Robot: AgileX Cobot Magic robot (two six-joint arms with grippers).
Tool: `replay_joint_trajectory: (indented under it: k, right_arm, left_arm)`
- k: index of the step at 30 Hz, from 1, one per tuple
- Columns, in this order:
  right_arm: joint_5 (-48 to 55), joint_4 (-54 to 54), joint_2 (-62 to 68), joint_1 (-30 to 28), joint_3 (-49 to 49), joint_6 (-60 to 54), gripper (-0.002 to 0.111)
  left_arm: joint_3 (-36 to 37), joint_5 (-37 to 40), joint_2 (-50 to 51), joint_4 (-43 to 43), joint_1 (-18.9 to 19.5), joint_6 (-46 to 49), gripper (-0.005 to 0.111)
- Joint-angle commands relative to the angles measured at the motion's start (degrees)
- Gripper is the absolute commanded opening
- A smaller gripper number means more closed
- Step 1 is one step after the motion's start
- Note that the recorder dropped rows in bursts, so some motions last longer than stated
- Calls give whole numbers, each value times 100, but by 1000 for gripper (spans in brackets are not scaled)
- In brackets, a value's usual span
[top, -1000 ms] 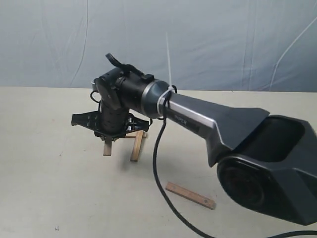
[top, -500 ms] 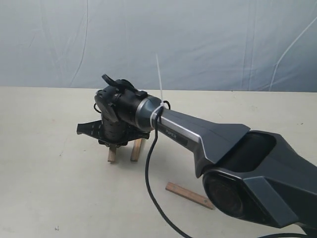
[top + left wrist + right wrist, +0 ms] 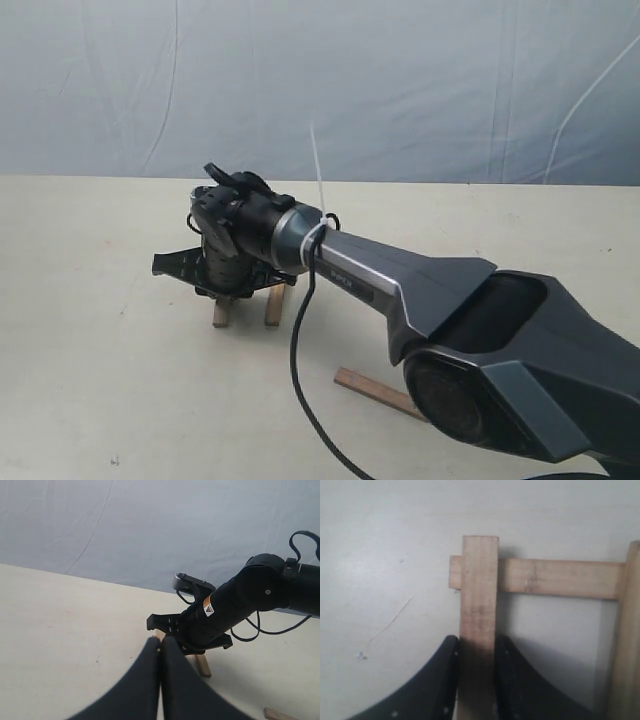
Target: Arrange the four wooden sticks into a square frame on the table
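**Right gripper clamps stick over frame corner**

The right gripper (image 3: 476, 641), seen in the wrist view, is closed on the held stick (image 3: 479, 595). Its two dark fingers (image 3: 445, 680) press the slat's long edges from either side. The slat's long axis runs straight out from the gripper. Its free end lies across one end of the cross stick (image 3: 560, 578) at approx. a right angle, and a short stub of the cross stick pokes out past it. At the cross stick's other end is a third stick (image 3: 626, 630), roughly parallel to the held one, so the three make a U shape. Whether the held slat rests on the table (image 3: 385, 555) or sits just above it cannot be told.

In the exterior view the right arm (image 3: 400, 275) reaches across to the left, with a black cable (image 3: 296, 370) hanging from it. The gripper (image 3: 225, 290) is low over the table (image 3: 100, 380). The held stick (image 3: 222, 315) and third stick (image 3: 274, 304) show below it, side by side, both pointing approx. toward the camera. The fourth stick (image 3: 362, 384) lies alone, well apart on the near side. It slants across the view and is partly hidden by the arm.

The left gripper (image 3: 160, 641) hangs above the table with fingers pressed together and nothing between them, in front of a blue-grey backdrop (image 3: 150, 530).
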Motion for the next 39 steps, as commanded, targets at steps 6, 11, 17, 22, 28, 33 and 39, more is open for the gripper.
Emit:
replay_joint_trajectory:
  k: [6,11,17,22,28,33,39]
  right_arm:
    - [18,-27,51,5,-44,-2,35]
    - [81,-248,-240,-5,-44,-2,56]
    - [837,-202,-869,-270,-44,-786,46]
    - [1688,-24,-1035,-627,-44,-1529,31]
    - [1688,208,-731,-659,-33,-1738,49]
    - [1688,508,-448,-659,-11,-1738,50]
    - [1527,533,-189,-659,-11,-1684,49]
  left_arm:
    - [12,28,-37,-55,-21,-1,0]
    - [12,28,-37,-55,-21,-1,0]
    - [12,28,-37,-55,-21,-1,0]
    - [12,33,-37,-54,-21,-1,0]
    - [12,33,-37,-66,-21,-1,0]
    - [12,56,-37,-94,-21,-1,0]
    - [12,55,-37,-94,-21,9,0]
